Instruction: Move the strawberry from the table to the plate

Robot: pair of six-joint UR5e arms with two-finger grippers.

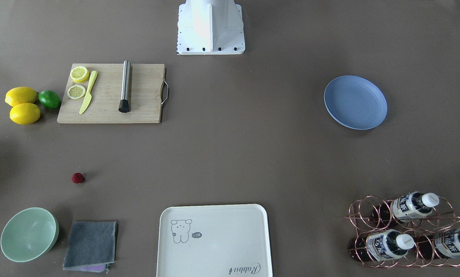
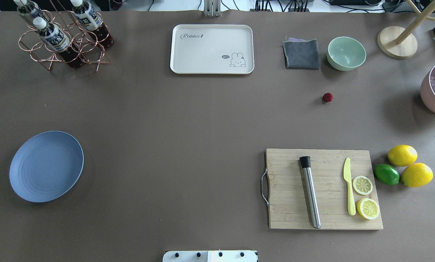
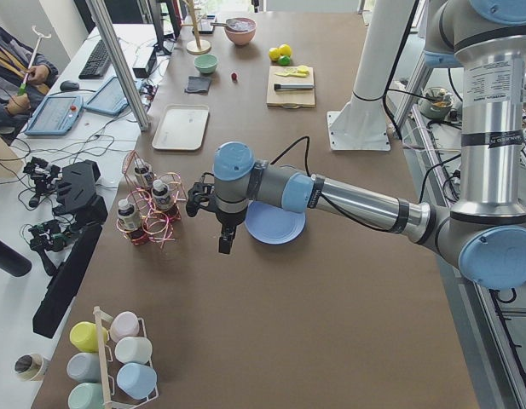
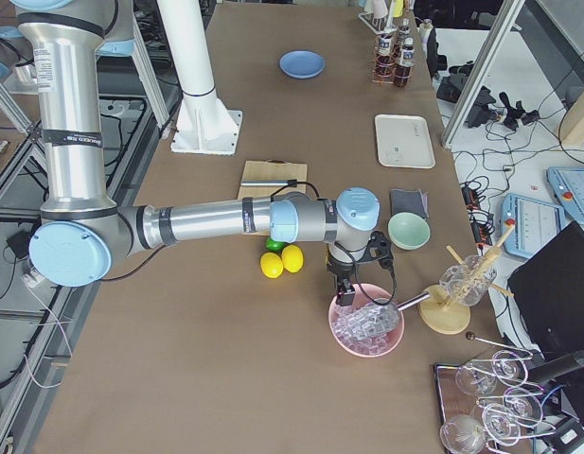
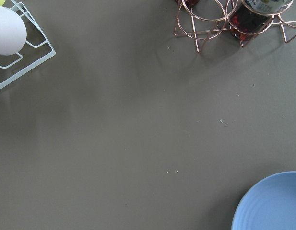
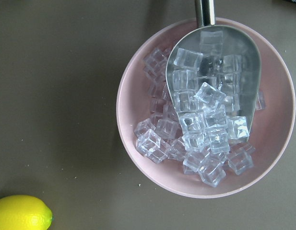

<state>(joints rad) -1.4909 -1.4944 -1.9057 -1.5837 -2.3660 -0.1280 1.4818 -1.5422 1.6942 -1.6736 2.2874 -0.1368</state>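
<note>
The strawberry (image 1: 78, 178) (image 2: 327, 97), tiny and dark red, lies alone on the grey-brown table (image 1: 230, 154), near the mint-green bowl. At the opposite end sits the round blue plate (image 1: 355, 102) (image 2: 46, 166), with nothing on it; its rim also shows in the left wrist view (image 5: 275, 203). My left gripper (image 3: 224, 243) hangs above the table just beside the plate, far from the berry. My right gripper (image 4: 346, 293) hovers over a pink bowl of ice. Each shows only in a side view, so I cannot tell whether it is open or shut.
A cutting board (image 2: 324, 189) carries a steel muddler, a yellow knife and two lemon slices; two lemons and a lime (image 2: 387, 174) lie beside it. The far edge holds a mint bowl (image 2: 346, 53), grey cloth (image 2: 301, 54), cream tray (image 2: 212, 49) and bottle rack (image 2: 63, 36). The pink ice bowl (image 6: 205, 108) holds a scoop.
</note>
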